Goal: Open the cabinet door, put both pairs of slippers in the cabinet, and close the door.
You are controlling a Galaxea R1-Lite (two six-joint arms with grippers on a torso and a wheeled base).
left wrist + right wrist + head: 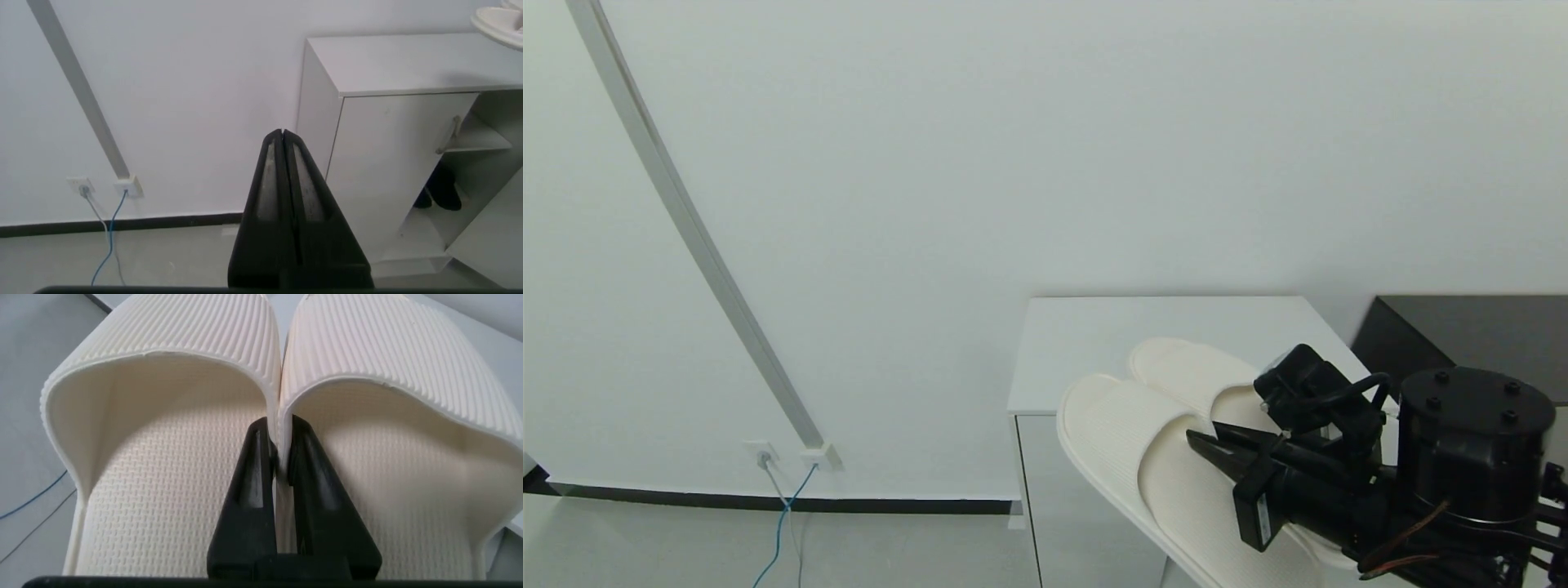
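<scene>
Far left, a grey wall strip [686,220] slants down to a pair of sockets [760,451], with a blue cable [784,514] trailing to the floor. The left gripper [282,143] has its fingers pressed flat together with nothing between them, out on the socket side of the cabinet [392,61].

On to the white cabinet in the head view [1143,327]. From the left wrist view there's a front panel with a handle [448,135], and past it the inside is open, with shelves showing. Something dark [441,192] sits low inside, too small to name.

Here's the action: a pair of cream ribbed slippers [1143,457] is up in the air over the cabinet's front corner. The right gripper [1201,441] is clamped on the two inner edges, pinching them side by side. The right wrist view confirms it, with the fingers [253,482] squeezing the seam where the slippers [163,416] meet.

The relation that counts: the slippers' long axis runs straight out from the gripper, toes leading toward the wall. The pair rides above the cabinet top, so the open shelves look to lie below and forward of it. My call is a drop and a toes-first feed by the right arm, which is the one loaded.

Far right, a dark surface [1470,335] sits beside the cabinet. As for writing, there's a pale label [1262,510] on the right gripper's body, too small to read, and no print I can make out on the slippers
</scene>
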